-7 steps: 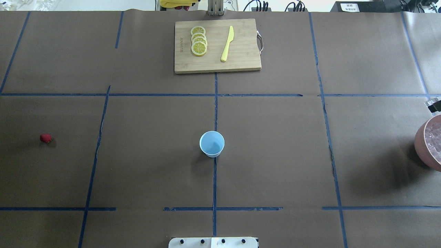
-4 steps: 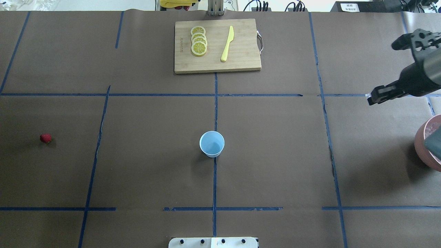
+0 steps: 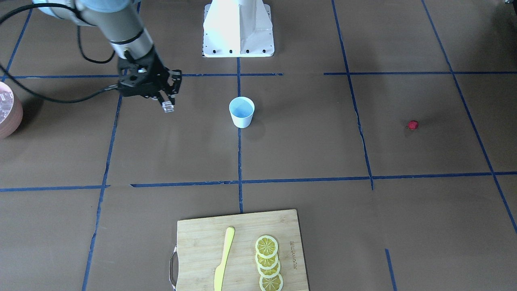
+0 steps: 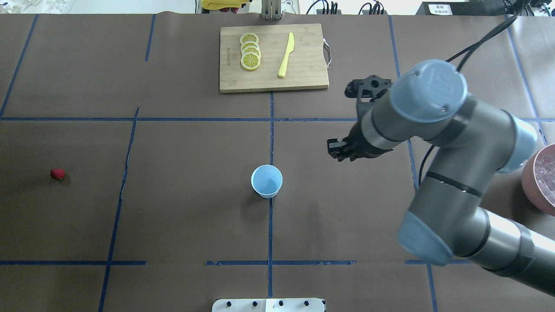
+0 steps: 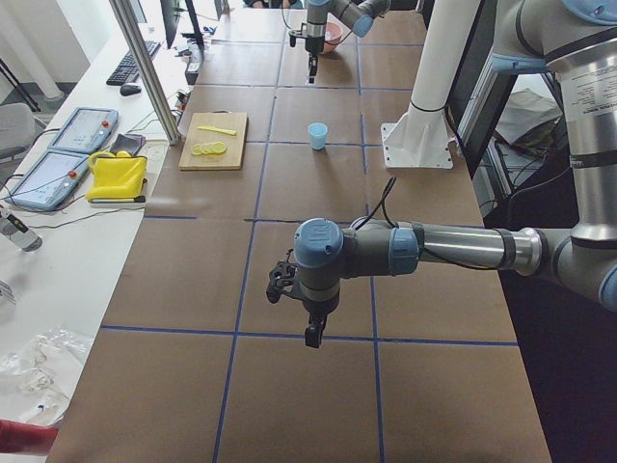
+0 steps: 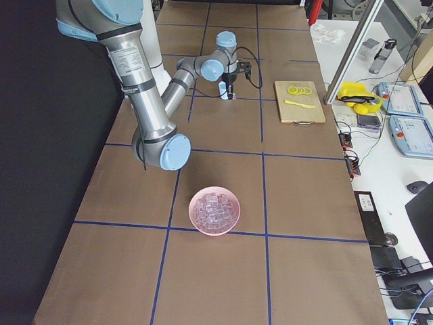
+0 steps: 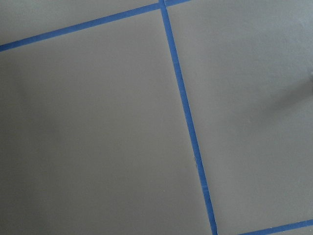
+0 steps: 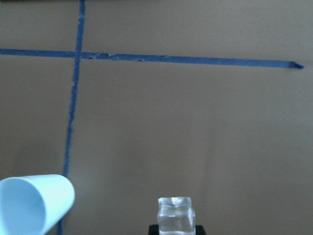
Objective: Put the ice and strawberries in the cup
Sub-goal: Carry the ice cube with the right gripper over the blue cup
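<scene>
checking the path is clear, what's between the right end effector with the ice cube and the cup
Nothing: only bare brown table cover between the right end effector holding the ice cube and the cup, seen in the front-facing view.

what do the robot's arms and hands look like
The right arm is made of silver-grey tubes with rounded pale blue joint caps and thin black rings, and a black cable trails from its wrist. The left arm has the same colours. The right hand and left hand are black, open-framed and two-fingered.
</scene>
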Robot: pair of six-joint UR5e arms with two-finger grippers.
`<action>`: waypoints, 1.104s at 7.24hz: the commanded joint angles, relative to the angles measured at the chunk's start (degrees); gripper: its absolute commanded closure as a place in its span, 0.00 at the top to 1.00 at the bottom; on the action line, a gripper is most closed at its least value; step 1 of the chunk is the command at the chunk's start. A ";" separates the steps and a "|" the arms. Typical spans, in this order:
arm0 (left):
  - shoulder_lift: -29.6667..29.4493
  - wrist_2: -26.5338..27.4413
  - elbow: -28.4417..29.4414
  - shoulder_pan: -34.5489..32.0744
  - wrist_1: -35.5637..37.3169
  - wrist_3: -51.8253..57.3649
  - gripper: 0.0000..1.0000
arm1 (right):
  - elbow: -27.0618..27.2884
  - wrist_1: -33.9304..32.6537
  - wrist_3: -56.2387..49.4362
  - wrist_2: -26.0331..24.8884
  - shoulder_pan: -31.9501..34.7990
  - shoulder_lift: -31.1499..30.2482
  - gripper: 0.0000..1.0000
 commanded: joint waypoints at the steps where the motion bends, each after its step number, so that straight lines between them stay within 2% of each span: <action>1: 0.16 0.00 0.01 0.00 0.19 0.00 1.00 | -9.45 -2.68 9.48 -7.10 -7.62 12.33 0.00; 3: 0.33 0.00 0.10 0.00 0.19 0.00 1.00 | -15.53 -2.68 12.32 -10.03 -10.37 17.36 0.00; 5: 0.42 0.00 0.18 0.09 0.11 0.00 1.00 | -16.08 -2.68 12.41 -11.60 -11.86 17.38 0.01; 6: 0.42 0.00 0.18 0.09 0.11 0.00 1.00 | -16.08 -2.68 12.42 -11.61 -11.87 17.38 0.15; 7: 0.42 0.00 0.18 0.09 0.11 0.00 1.00 | -15.91 -2.68 12.42 -11.70 -11.95 16.77 0.77; 8: 0.42 0.00 0.18 0.09 0.02 0.00 1.00 | -15.91 -2.76 12.42 -11.70 -11.95 16.59 0.97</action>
